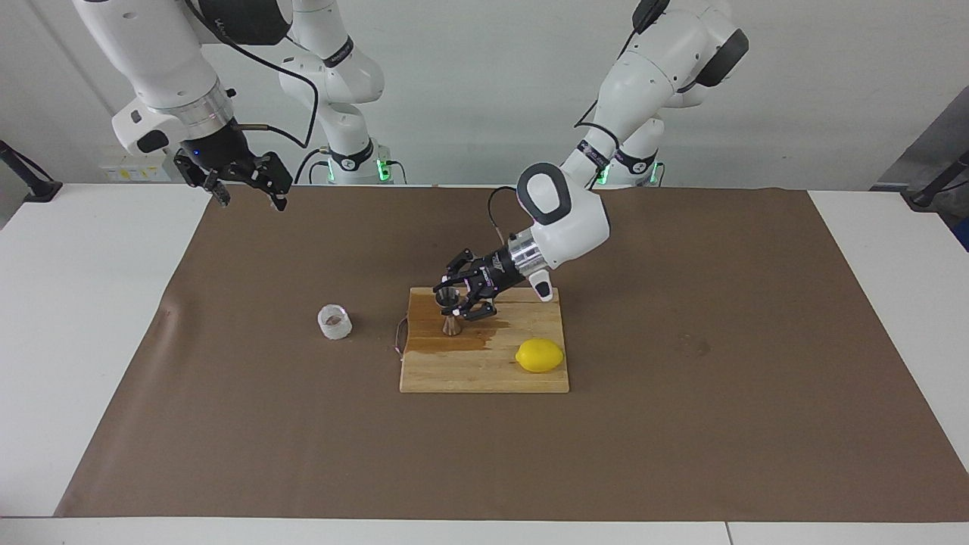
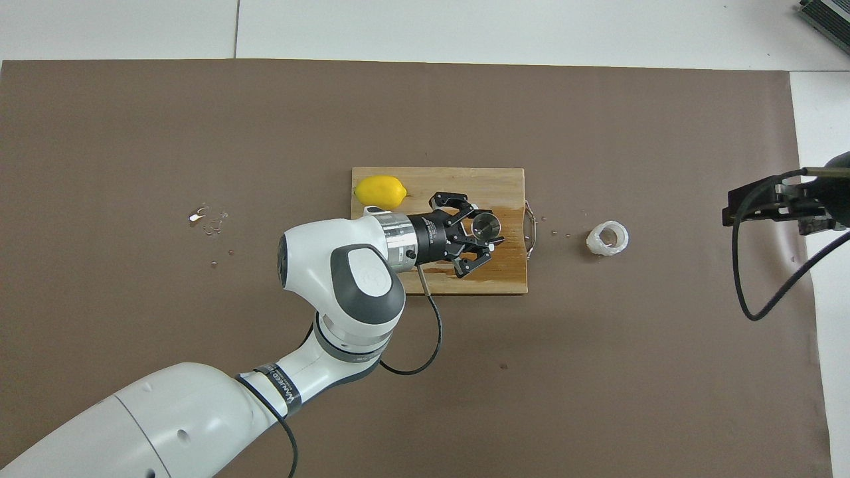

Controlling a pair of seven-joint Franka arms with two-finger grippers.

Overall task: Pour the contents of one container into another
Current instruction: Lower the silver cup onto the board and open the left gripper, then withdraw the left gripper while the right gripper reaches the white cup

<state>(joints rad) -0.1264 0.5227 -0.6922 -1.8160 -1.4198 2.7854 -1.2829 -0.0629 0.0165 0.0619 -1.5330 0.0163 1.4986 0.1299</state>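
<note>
facing view: left tool (image 1: 456, 301) seemingly clamped on jigger (image 1: 450, 312) at board (image 1: 484, 371) edge; right tool (image 1: 244, 185) apart.

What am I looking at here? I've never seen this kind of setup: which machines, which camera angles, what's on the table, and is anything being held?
These are two robot arms at a table, each ending in a two-fingered pincer. One picture faces the robots from across the table; the other looks down from above their own end, so the sides appear swapped.

On the brown mat lies a wooden board with a wet patch. On it stand a steel jigger and a lemon. A small plastic cup sits on the mat beside the board, toward the right arm's end.

The left pincer is shut on the jigger, which is upright on the board. The right pincer is open, holds nothing, and waits raised over the mat's edge by its own base.
</note>
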